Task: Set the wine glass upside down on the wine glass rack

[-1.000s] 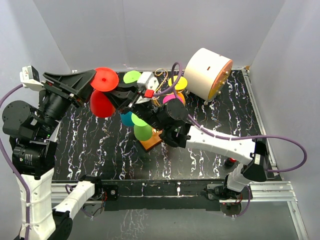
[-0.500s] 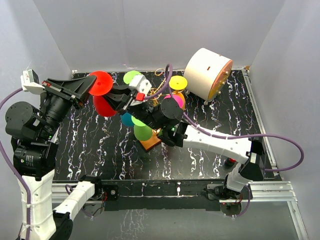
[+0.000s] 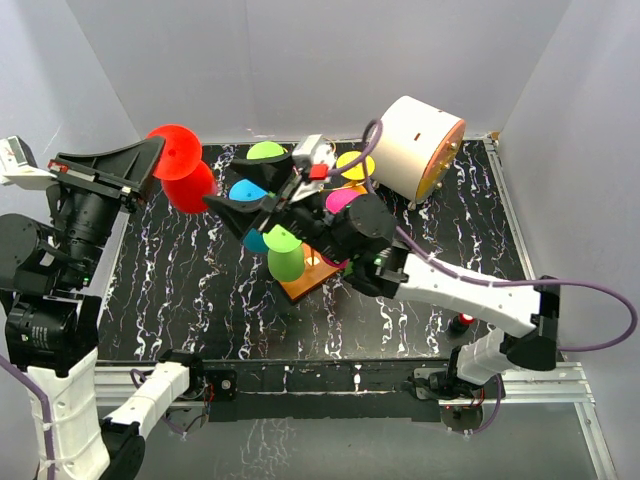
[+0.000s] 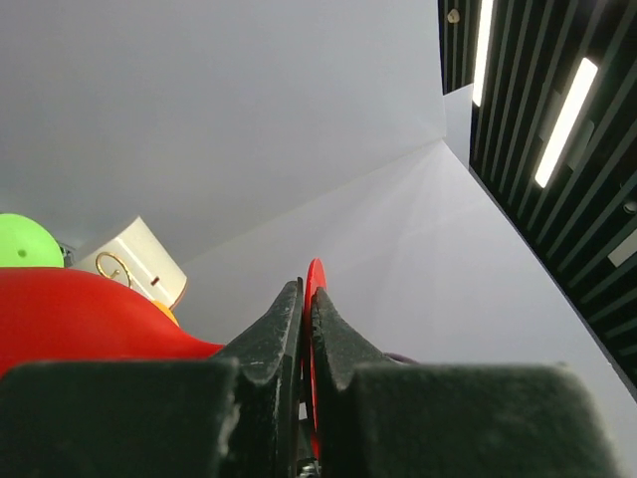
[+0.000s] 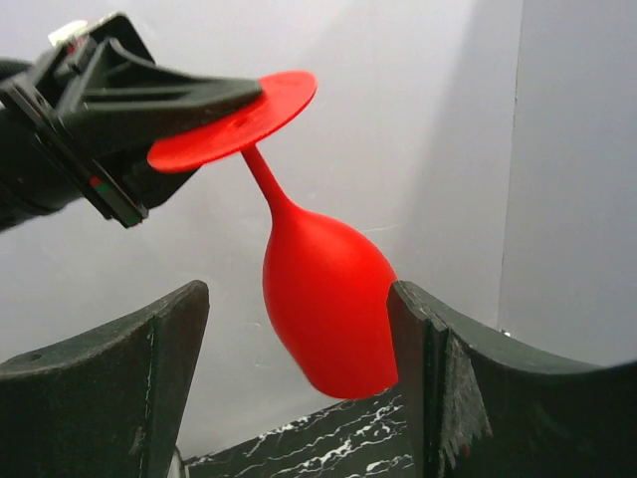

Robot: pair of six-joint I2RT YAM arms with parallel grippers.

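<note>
Task partly done. My left claw (image 3: 150,153), high over the worktop's (image 3: 200,295) far left corner, pinches the foot of the red wine glass (image 3: 188,185), bowl hanging down and tilted. The glass is not yet on the rack (image 3: 303,284), which stands apart to its right. My right claw (image 5: 297,299) gapes wide and empty, facing the glass.

I can read no text, label, brand or number on any of my three feeds. The only candidate is a small dark mark on the side of the white drum (image 3: 412,140), and it is too small for me to make out.
</note>
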